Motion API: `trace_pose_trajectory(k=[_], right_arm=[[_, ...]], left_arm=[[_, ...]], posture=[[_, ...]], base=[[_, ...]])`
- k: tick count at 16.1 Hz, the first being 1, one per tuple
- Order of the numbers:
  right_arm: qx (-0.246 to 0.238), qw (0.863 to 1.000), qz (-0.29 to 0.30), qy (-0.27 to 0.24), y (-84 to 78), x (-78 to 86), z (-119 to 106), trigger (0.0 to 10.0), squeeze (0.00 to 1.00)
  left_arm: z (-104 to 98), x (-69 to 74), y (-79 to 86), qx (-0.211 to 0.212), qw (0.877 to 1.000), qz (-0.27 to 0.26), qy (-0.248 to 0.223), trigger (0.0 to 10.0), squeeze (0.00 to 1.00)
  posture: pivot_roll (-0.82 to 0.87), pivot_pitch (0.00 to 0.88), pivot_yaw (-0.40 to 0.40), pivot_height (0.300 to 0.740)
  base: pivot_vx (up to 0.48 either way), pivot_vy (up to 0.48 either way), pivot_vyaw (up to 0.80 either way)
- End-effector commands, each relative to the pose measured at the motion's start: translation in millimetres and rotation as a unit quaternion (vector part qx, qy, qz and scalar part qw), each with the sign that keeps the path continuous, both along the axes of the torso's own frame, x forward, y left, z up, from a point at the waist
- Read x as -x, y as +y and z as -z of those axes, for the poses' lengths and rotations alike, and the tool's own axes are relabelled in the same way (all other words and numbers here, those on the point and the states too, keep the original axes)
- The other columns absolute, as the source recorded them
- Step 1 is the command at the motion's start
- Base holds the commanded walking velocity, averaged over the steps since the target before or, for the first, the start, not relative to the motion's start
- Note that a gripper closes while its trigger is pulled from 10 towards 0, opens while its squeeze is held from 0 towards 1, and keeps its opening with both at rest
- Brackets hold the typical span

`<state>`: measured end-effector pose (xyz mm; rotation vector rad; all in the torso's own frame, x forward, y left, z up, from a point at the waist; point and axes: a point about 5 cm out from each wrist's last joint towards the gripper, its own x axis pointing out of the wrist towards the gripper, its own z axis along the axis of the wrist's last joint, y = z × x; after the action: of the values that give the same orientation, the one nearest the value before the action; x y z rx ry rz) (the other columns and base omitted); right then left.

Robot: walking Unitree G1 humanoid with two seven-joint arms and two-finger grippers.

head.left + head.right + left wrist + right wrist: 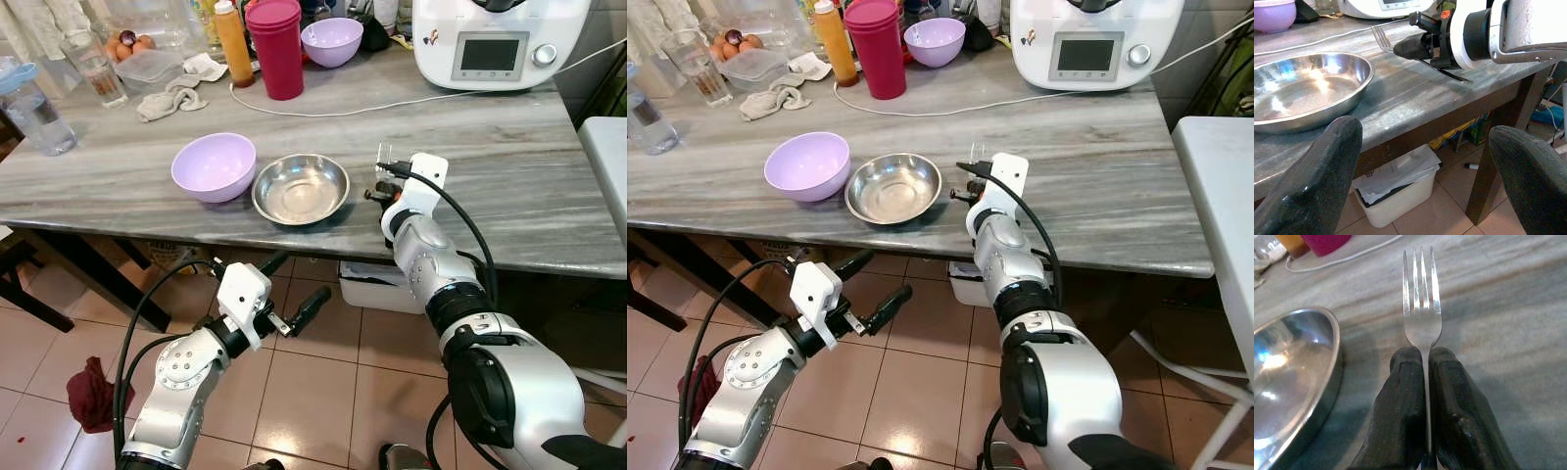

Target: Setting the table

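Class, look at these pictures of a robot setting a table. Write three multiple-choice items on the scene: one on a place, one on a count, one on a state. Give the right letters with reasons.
1. Where is the fork?
A. In the steel bowl
B. Over the table, just right of the steel bowl
C. On the floor

2. How many purple bowls are on the table?
A. One
B. Two
C. Three

3. How is the left gripper?
A. Open, holding nothing
B. Shut on a spoon
C. Shut on a bowl

Answers:
1 B: the right gripper holds the fork beside the steel bowl.
2 B: one purple bowl sits near the edge, another at the back.
3 A: the left gripper, off the near edge of the table, has its fingers spread.
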<state>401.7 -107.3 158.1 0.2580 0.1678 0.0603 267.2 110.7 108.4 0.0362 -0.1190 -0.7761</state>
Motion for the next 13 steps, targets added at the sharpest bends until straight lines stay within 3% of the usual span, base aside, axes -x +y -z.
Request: trace_pose_trajectory(k=[1, 10, 11, 12, 13], right_arm=[[0.011, 1.000, -0.009, -0.002, 7.0, -1.6, -4.1, 10.0, 0.00], [0.010, 1.000, -0.006, -0.001, 6.8, -2.8, -4.0, 10.0, 0.00], [0.010, 1.000, -0.006, -0.001, 6.4, -3.1, -4.5, 10.0, 0.66], [0.012, 1.000, -0.004, 0.000, 5.6, -3.4, -4.8, 10.0, 0.78], [0.012, 1.000, -0.003, 0.000, 5.5, -3.5, -5.0, 10.0, 0.78]], left_arm=[[0.4, 2.7, 1.4, -0.006, 1.000, 0.002, 0.002, 10.0, 0.00], [0.5, 4.4, -0.3, 0.001, 1.000, 0.010, -0.003, 10.0, 0.00], [0.9, 4.3, -0.3, 0.000, 1.000, 0.009, -0.003, 10.0, 0.00], [1.6, 4.4, -0.2, -0.001, 1.000, 0.009, -0.002, 10.0, 0.00], [1.6, 4.4, -0.2, -0.001, 1.000, 0.009, -0.002, 10.0, 0.00]], posture=[[-0.17, 0.168, 0.121, 0.740], [-0.16, 0.170, 0.120, 0.740], [-0.16, 0.171, 0.121, 0.740], [-0.16, 0.170, 0.122, 0.740], [-0.15, 0.172, 0.122, 0.740]], base=[[0.000, 0.000, 0.00], [0.000, 0.000, 0.00], [0.000, 0.000, 0.00], [0.000, 0.000, 0.00], [0.000, 0.000, 0.00]])
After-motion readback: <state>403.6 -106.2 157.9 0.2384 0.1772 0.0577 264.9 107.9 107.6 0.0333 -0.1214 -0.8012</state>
